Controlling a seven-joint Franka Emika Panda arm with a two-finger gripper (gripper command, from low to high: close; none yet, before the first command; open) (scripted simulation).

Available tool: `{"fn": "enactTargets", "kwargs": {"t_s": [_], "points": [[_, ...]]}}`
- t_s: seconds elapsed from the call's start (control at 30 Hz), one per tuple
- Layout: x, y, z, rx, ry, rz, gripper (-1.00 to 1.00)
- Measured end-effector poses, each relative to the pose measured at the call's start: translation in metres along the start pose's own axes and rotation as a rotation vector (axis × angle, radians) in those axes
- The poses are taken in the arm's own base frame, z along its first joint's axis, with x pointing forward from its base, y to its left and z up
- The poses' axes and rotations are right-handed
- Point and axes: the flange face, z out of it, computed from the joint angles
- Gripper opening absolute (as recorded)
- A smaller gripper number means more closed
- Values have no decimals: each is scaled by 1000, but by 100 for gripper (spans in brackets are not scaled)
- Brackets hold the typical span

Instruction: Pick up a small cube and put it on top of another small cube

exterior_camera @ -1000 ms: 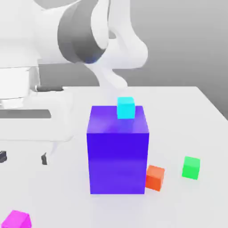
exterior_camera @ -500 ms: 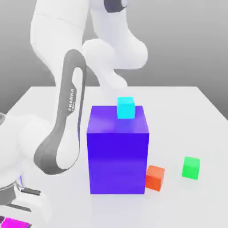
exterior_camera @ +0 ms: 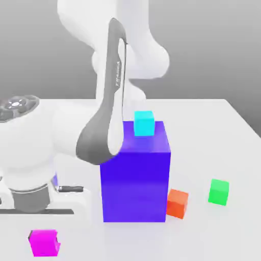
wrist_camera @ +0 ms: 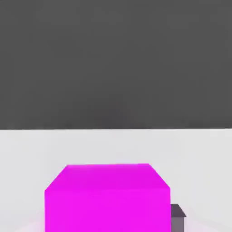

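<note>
The tool [exterior_camera: 45, 232] is closed on the pink cube [exterior_camera: 44, 242], which sits low near the counter's [exterior_camera: 214, 132] front edge, at the exterior view's left. In the hand view the pink cube [wrist_camera: 107, 197] has a dark finger [wrist_camera: 177, 216] touching its side. The big blue block [exterior_camera: 135, 176] stands mid-counter and carries a cyan cube [exterior_camera: 144, 123]. An orange cube [exterior_camera: 177, 203] touches the block's base; a green cube [exterior_camera: 219, 191] lies near it.

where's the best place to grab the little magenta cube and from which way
Take the magenta cube by two opposite flat side faces, coming straight down from above. It is already held that way between the fingers, its top face level.
</note>
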Motion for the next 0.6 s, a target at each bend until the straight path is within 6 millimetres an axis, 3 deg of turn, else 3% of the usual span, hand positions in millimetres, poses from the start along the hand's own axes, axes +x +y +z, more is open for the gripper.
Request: {"fn": "enactTargets", "kwargs": {"t_s": [0.17,0.3,0.5,0.6], "points": [[-63,-72,-11,-5,0,-366,-100],[-120,-118,-19,-6,1,-662,-100],[-224,-173,-27,-7,3,-1132,-100],[-277,-188,-31,-6,3,-1365,-100]]}}
